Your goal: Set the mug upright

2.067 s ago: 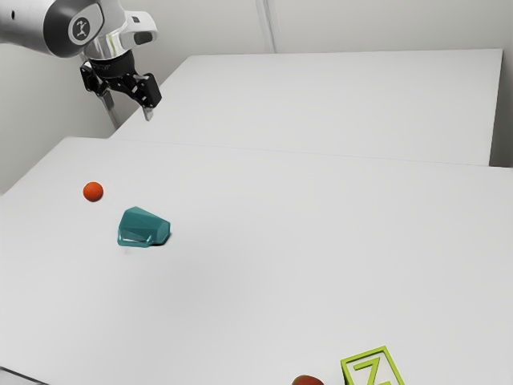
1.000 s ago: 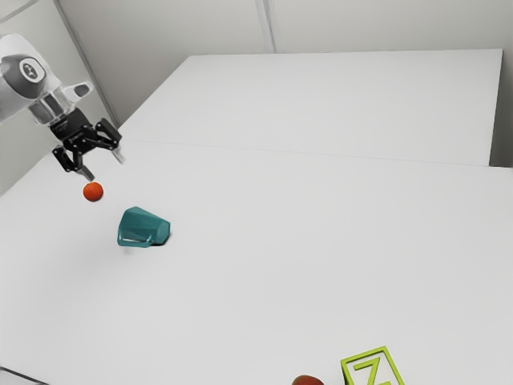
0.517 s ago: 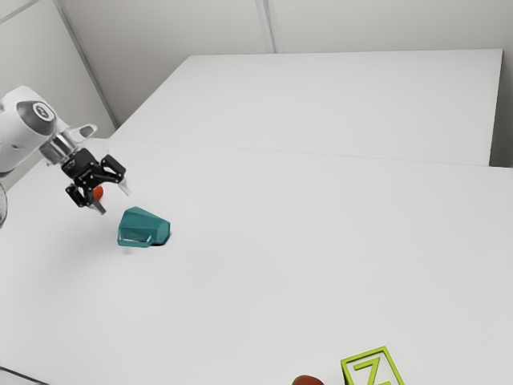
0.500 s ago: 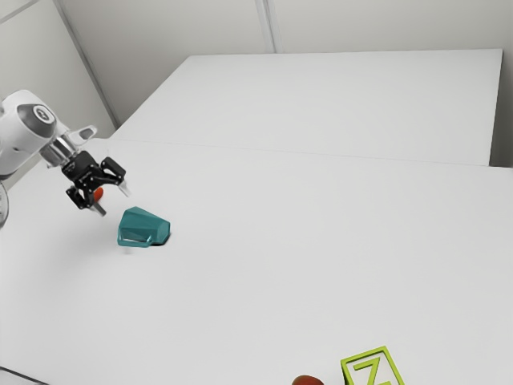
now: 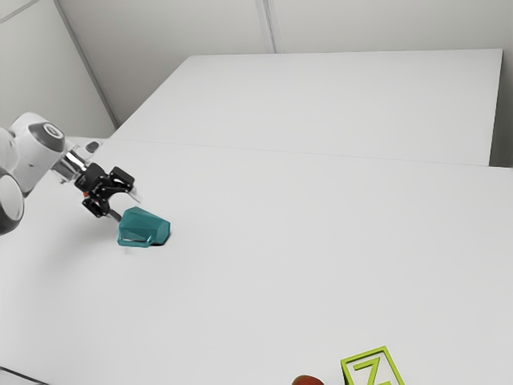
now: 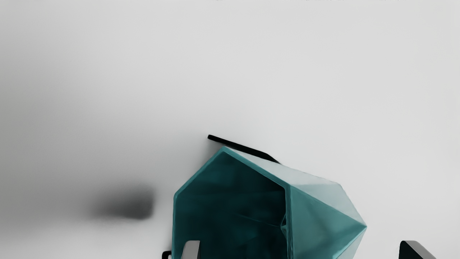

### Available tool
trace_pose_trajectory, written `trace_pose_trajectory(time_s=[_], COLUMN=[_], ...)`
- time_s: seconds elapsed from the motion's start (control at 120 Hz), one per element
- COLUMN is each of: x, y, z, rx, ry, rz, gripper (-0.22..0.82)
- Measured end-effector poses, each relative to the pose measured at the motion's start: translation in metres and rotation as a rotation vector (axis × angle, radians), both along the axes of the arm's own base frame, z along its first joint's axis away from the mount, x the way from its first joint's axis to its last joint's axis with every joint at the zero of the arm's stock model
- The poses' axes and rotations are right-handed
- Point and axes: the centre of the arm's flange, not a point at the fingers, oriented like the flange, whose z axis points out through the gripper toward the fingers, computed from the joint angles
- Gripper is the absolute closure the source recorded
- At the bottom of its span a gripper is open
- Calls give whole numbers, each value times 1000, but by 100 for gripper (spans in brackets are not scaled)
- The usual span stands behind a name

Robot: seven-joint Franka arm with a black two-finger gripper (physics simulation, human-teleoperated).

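The teal mug (image 5: 147,225), sharply faceted and partly glossy, lies on its side on the tabletop (image 5: 304,265), in from the far edge, towards the far corner at the exterior view's left. Its wide, angular mouth (image 6: 233,205) faces the exterior view's left, the inside dark, the narrower base opposite. Low along its near side runs what looks like the handle (image 5: 138,241).

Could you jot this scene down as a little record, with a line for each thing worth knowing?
mug: teal, faceted, lying on its side
mug mouth: facing the arm's side
fingers: spread wide apart, close to the mug; contact unclear
surface: white table
near the exterior view's bottom edge: a lime-green block marked Z, and a reddish rounded thing, partly cut off
task status: mug not yet upright
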Motion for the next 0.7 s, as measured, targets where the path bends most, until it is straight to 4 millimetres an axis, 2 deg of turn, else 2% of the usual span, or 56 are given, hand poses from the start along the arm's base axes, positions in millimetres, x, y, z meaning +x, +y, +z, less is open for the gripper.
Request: trace_pose_trajectory(time_s=[0.292,0.333,0.45,0.508,0.7], x=[7,8,9,9,13], y=[-28,-30,-31,-31,-34], z=[-20,-21,-20,-19,-4], rx=[-76,-79,-79,-77,-64], ry=[-34,-38,-49,-53,-82], rz=[-23,-27,-35,-39,-61], gripper=[1,9,40,52,67])
